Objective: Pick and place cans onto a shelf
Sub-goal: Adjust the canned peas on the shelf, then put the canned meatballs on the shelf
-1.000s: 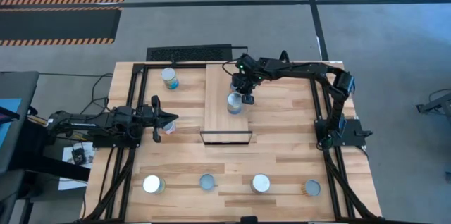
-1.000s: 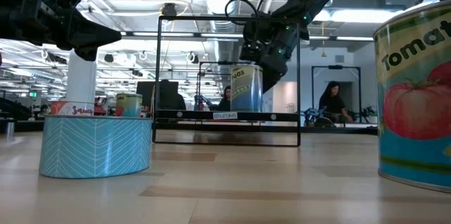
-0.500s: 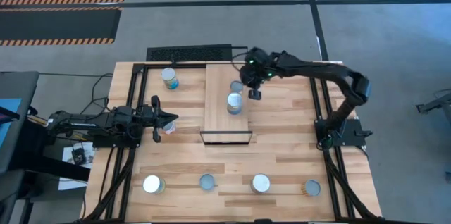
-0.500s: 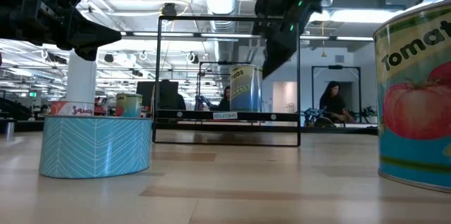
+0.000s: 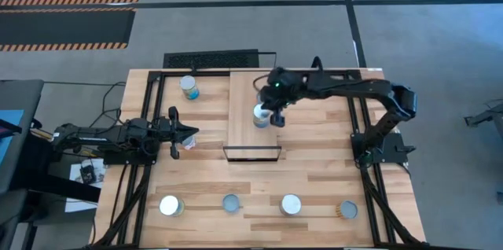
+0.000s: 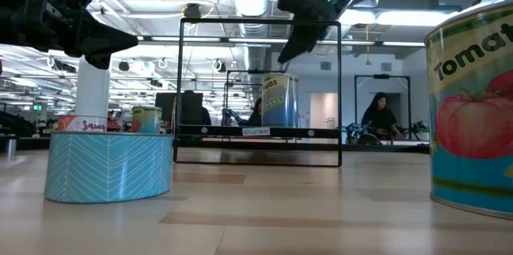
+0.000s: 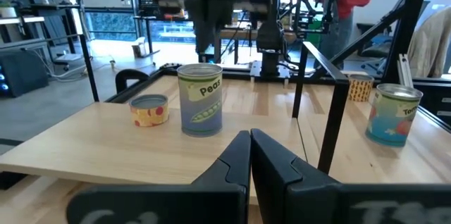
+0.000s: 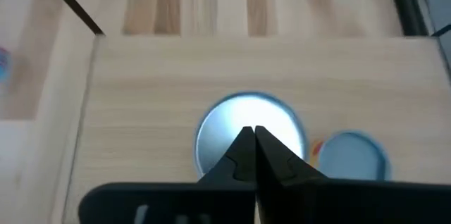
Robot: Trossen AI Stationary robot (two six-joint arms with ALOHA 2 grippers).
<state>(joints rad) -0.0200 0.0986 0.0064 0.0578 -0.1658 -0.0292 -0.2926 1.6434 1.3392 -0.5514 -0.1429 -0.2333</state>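
Note:
The shelf [image 5: 244, 136], a light board in a black frame, lies mid-table. On it stands a Peas can [image 7: 201, 101] with a silvery top [image 8: 218, 132], and a short can [image 7: 149, 110] with a pale-blue top [image 8: 350, 157] stands beside it. My right gripper [image 6: 290, 49] hangs shut straight above the Peas can [image 6: 279, 99], clear of its top. My left gripper [image 5: 191, 133] waits shut at the table's left, pointing toward the shelf.
One can [image 5: 189, 86] stands at the far left of the table. Several more stand in a row along the near edge, among them a blue one [image 6: 108, 163] and a tomato can [image 6: 473, 119]. People are in the room beyond the table.
My right gripper has let go of the short can, risen above it, swung a little toward the right and back, and its fingers have come together. The can stays upright on the shelf.

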